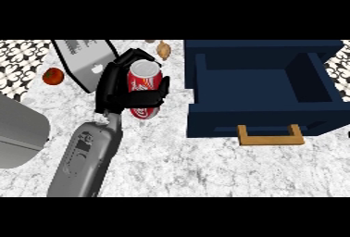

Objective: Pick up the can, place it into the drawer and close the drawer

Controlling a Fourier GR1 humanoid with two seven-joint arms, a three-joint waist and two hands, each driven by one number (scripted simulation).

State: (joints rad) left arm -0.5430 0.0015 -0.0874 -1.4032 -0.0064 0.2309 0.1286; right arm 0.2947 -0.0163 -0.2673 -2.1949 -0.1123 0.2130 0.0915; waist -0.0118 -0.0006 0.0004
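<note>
A red can [142, 83] with a silver top sits left of the open drawer, over the marbled counter [205, 166]. My left hand [115, 90] is shut on it, black fingers curled round its body from the left and across its lower half. The grey forearm [85, 162] runs down to the lower left. The dark blue drawer [256, 121] stands open at the right, its inside showing nothing, with a wooden handle [271, 138] on its front. Whether the can touches the counter is hidden. At the left edge part of a grey object [19, 134] shows.
A red tomato [53, 76] lies at the far left. A light grey slab [82, 60] leans behind my hand. A small tan object [163, 49] lies at the back, between the can and the drawer. Patterned tiles [21, 60] border the counter.
</note>
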